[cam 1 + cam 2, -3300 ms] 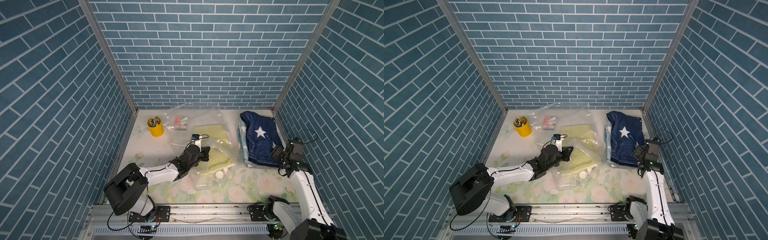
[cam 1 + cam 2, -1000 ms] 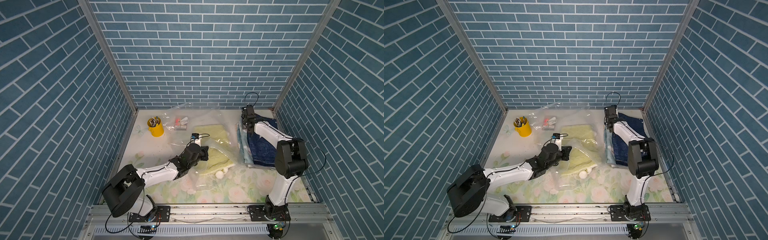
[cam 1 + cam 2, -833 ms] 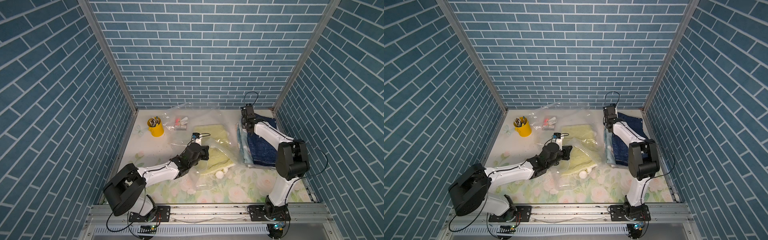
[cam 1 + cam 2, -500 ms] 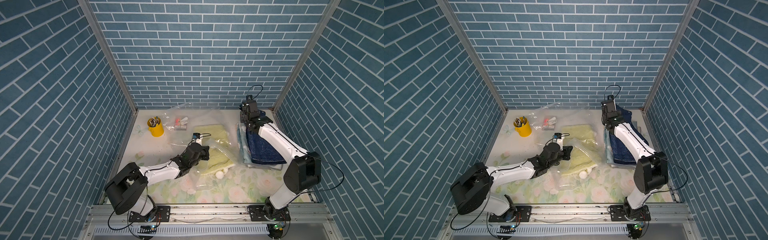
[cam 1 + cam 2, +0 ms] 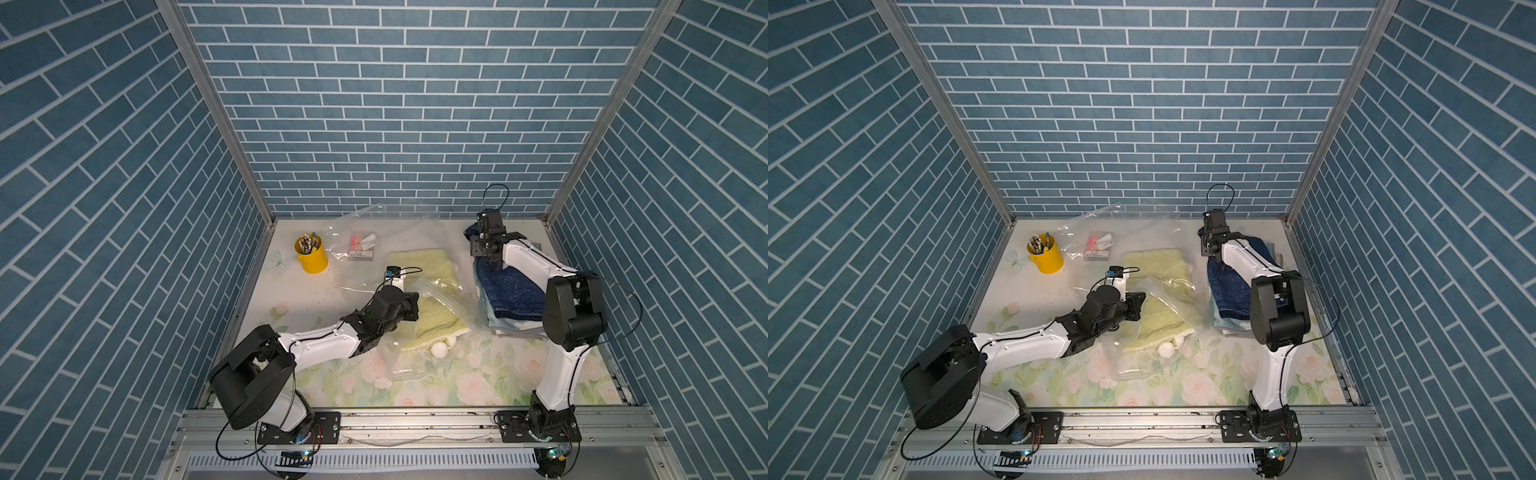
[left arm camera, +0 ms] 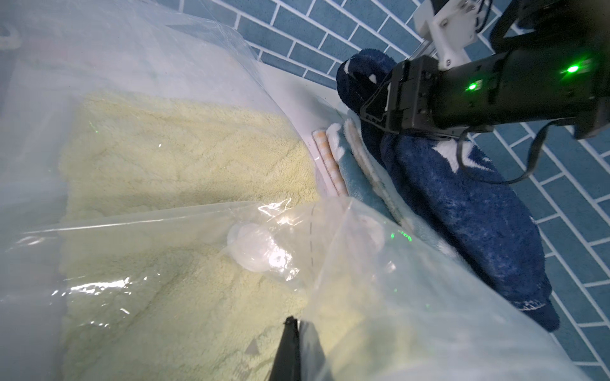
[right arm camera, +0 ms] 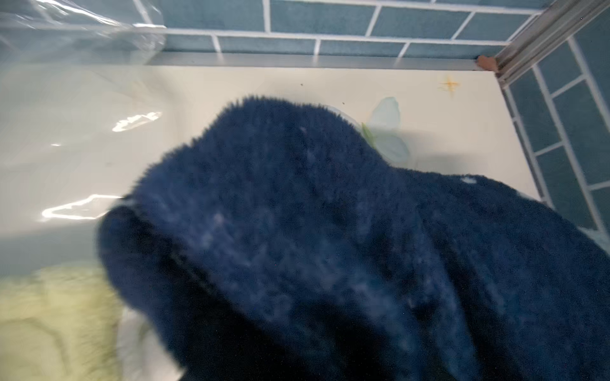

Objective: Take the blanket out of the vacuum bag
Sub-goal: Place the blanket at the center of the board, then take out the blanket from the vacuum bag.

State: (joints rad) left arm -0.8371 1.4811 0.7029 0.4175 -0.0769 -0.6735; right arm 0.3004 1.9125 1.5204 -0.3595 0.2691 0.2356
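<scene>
The right arm has swung out! A few seconds back it sat tucked in by the near right edge of the worktop (image 5: 457, 386). Now it reaches all the way to the far right corner, and the right gripper (image 5: 482, 248) is down on the far end of the navy blanket (image 5: 509, 291). That blanket lay flat with its white star showing. Now its far end is humped up under the wrist, and the arm hides the star in both top views. Is that pincer spread or pinching the fleece? I cannot tell: the right wrist view is all blurred navy pile, with no fingers in sight.

Over on the left, no change at all. The left gripper (image 6: 291, 322) has its fingers pressed together on a fold of the vacuum bag (image 6: 379, 280), holding the clear film just as before. And the prize, the yellow blanket (image 5: 419, 262), is still under that film in the middle of the worktop, just beside the navy pile. The bag's round white valve (image 6: 254, 247) rests on top of it.

What does it mean? By my reading, the right arm's effort is going into the pile at the right edge, not into the bagged blanket. The bag is held, but nothing has come out yet. The real pull is still to come.
</scene>
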